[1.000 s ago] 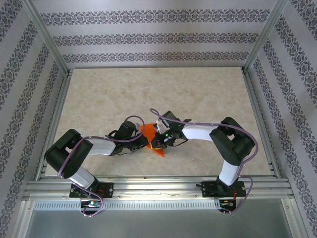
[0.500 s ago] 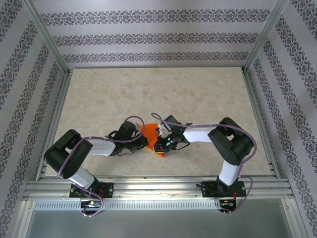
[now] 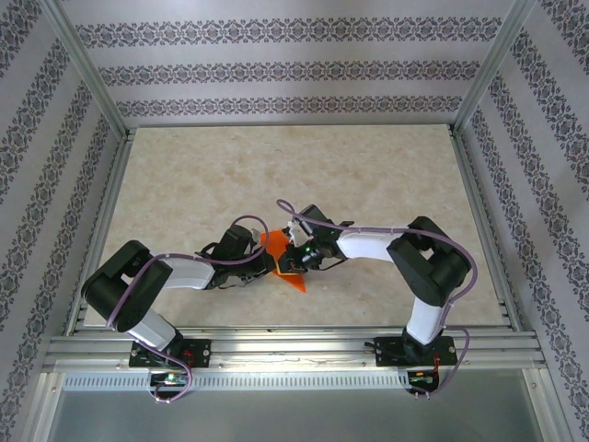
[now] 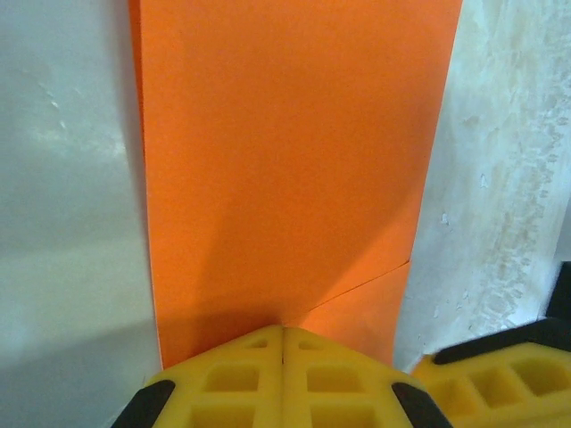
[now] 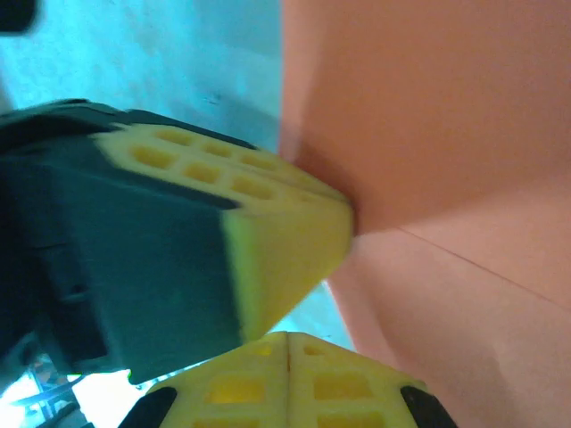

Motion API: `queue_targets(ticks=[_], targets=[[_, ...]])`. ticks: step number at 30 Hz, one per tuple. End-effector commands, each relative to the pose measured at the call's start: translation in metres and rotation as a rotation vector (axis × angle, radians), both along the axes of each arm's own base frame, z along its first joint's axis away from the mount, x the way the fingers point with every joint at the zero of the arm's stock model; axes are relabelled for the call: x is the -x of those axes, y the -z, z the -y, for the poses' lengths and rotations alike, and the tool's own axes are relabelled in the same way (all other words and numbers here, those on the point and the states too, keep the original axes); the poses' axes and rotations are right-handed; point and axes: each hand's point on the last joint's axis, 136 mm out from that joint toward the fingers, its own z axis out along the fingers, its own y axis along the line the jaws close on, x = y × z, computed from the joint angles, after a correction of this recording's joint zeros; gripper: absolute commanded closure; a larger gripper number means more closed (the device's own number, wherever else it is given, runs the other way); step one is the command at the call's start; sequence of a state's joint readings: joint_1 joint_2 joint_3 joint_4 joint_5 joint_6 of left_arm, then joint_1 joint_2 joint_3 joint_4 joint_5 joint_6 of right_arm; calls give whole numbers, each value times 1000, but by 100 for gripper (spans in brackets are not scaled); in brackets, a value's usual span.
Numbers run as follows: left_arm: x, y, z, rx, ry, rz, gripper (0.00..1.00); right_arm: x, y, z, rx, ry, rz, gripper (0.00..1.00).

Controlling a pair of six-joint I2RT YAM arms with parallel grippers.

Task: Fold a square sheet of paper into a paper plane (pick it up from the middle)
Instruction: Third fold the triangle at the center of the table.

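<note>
The orange sheet of paper (image 3: 273,243) lies folded on the table between my two grippers. In the left wrist view the paper (image 4: 285,160) runs as a long band with a slanting flap edge near its bottom. My left gripper (image 4: 283,332) is shut, its tip pressing down on the paper. My right gripper (image 5: 287,339) is shut too, its tip at the paper's edge (image 5: 428,116), right beside the left fingers (image 5: 285,214). From above, the left gripper (image 3: 268,264) and the right gripper (image 3: 293,261) meet over the sheet and hide its middle.
The paper lies on a beige marbled table (image 3: 368,184), near its front. Aluminium rails (image 3: 276,345) frame the table and patterned walls stand on three sides. The right gripper's finger (image 4: 500,379) shows at the lower right of the left wrist view.
The right gripper slid a little along the paper, away and then back toward the left gripper. The left arm and the paper stayed put.
</note>
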State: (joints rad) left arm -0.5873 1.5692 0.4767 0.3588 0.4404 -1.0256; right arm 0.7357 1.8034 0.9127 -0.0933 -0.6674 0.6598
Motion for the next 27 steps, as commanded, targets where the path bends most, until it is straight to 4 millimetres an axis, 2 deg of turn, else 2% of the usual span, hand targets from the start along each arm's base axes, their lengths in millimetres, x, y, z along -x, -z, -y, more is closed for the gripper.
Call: queue_targets(ticks=[1,10,16,21,27], targets=[[14,24,-18,-90,-33,-70,100,13,24,11,53,2,-61,94],[18,31,-24,-106,-47,-87,100,54,35,50,62,14,-97,92],[18,29,-24,-99,-54,-86,100,71,33,68,54,19,-93,92],[16,25,-21,-74,-65,-80,100,68,19,78,15,46,-50,91],[13,14,-19,-35,-133,-65,100,38,-17,84,12,107,143,87]])
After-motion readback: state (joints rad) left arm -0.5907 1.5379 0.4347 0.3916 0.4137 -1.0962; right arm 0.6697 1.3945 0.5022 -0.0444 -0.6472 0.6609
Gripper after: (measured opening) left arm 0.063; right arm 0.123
